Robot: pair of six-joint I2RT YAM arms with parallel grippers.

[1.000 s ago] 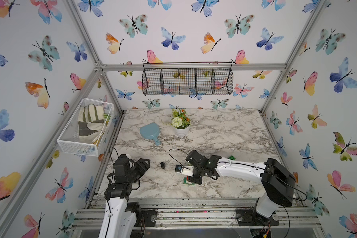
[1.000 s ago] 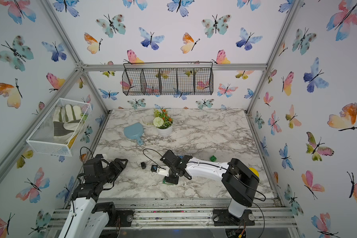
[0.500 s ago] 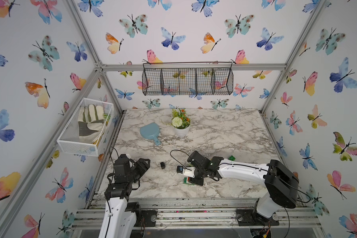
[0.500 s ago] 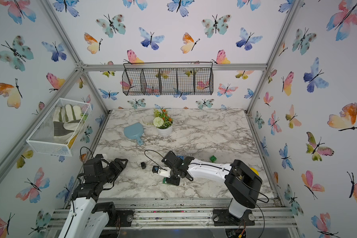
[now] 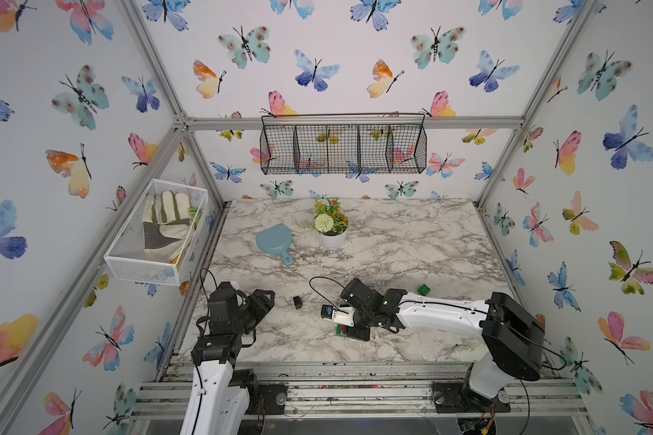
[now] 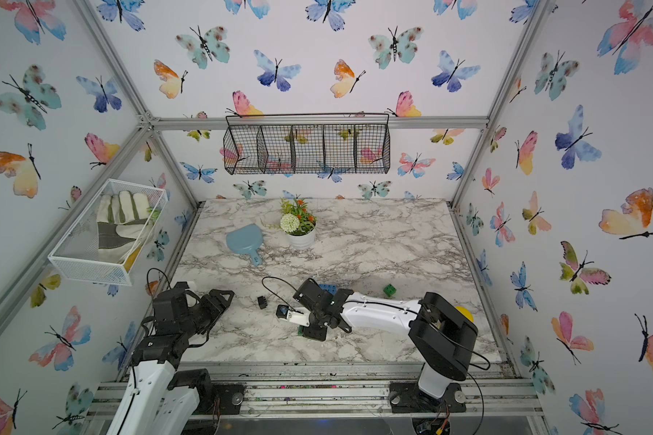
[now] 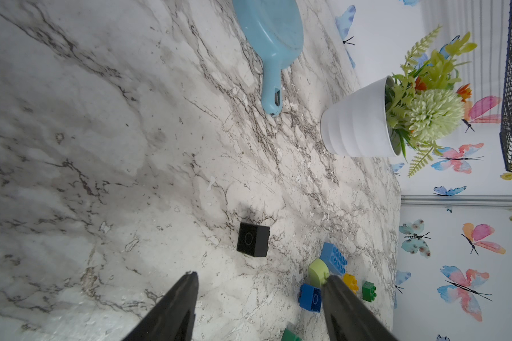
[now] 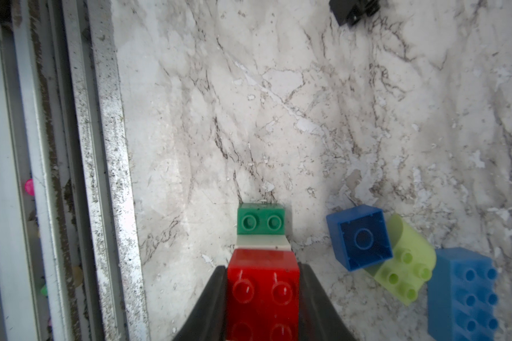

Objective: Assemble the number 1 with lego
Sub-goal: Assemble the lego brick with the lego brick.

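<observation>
- Marble table (image 5: 393, 241) beneath everything; lego (image 6: 327, 289) gathered in the front half, close by the right arm.
- Left gripper (image 7: 259, 277): at the front left, jaws wide, nothing between them. Well apart from the build, near only the black brick (image 7: 253, 243).
- Right gripper (image 8: 262, 268): low over the table by the front edge, pinched narrow on the red brick (image 8: 262, 295), one jaw on each side face, studs toward the wrist camera. Resting on the marble or just clear of it: cannot tell.
- Dead ahead of the red brick, on the line the jaws point along: white brick (image 8: 262, 242), then green brick (image 8: 260, 221) at the far end. Apparently end to end in one row; seam between red and white too tight to judge.
- Long axis of that row: in line with the right gripper's reach and parallel to the front rail, green end toward the robot's left.
- Judgement: any joining push to run straight along that axis, so work for the right arm, already holding and already aligned.
- Off to one side of the row, apart from it: blue brick (image 8: 359, 237), hollow side showing, against the lime brick (image 8: 405, 265); long blue brick (image 8: 461, 295) just beside.
</observation>
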